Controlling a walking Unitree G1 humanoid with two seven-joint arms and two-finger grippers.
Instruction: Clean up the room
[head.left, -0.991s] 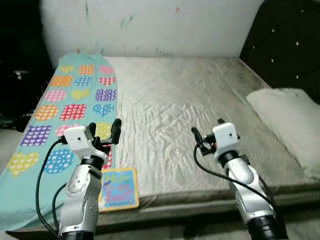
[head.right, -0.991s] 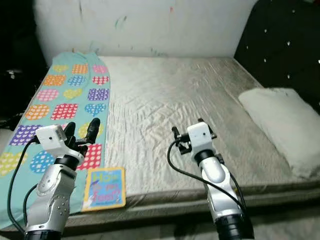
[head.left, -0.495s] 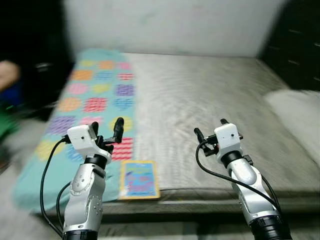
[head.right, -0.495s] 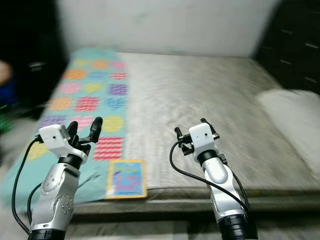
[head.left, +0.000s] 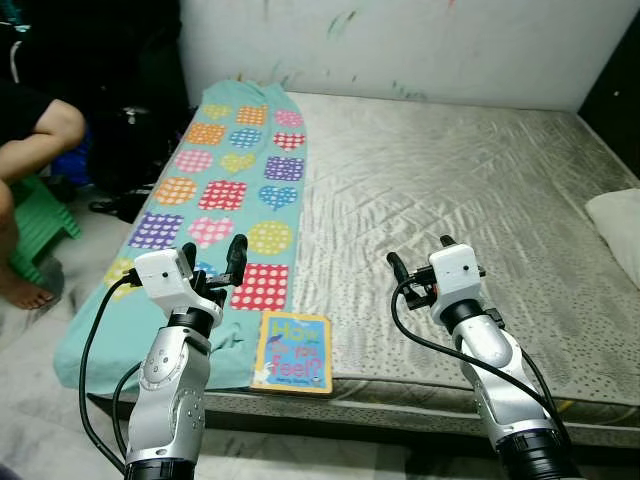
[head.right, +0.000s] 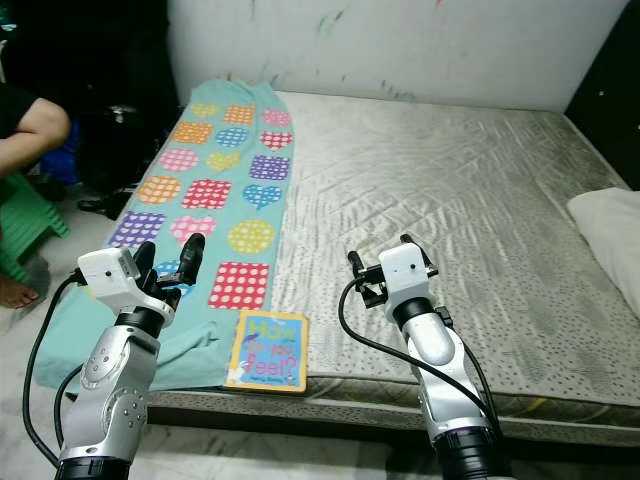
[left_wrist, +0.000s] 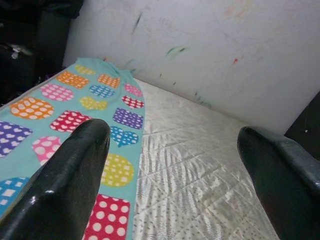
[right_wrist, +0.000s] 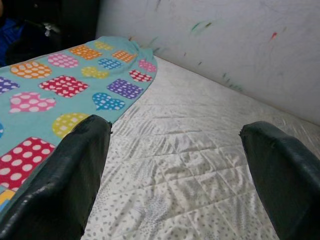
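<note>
A children's book (head.left: 292, 352) with a blue and yellow cover lies flat at the bed's near edge. It rests partly on a teal blanket (head.left: 235, 190) printed with colourful dotted hearts and squares, spread along the bed's left side. My left gripper (head.left: 213, 262) hovers open over the blanket's near end, just left of the book. My right gripper (head.left: 418, 255) is open above the bare grey mattress (head.left: 450, 180), right of the book. Both hold nothing. In the left wrist view the fingers (left_wrist: 65, 175) frame the blanket (left_wrist: 75, 107); the right wrist view shows blanket (right_wrist: 60, 90) and mattress (right_wrist: 190, 150).
A person sits at the far left, with a bent limb (head.left: 40, 130) and a bare foot (head.left: 22, 290) beside a green stool (head.left: 45, 225). A white pillow (head.left: 618, 222) lies at the bed's right edge. A scribbled white wall (head.left: 400, 45) backs the bed. Floor runs along the near side.
The camera has swung left, so the bed sits further right and the person and floor have come into view. Both arms hold the same pose, fingers still open.
</note>
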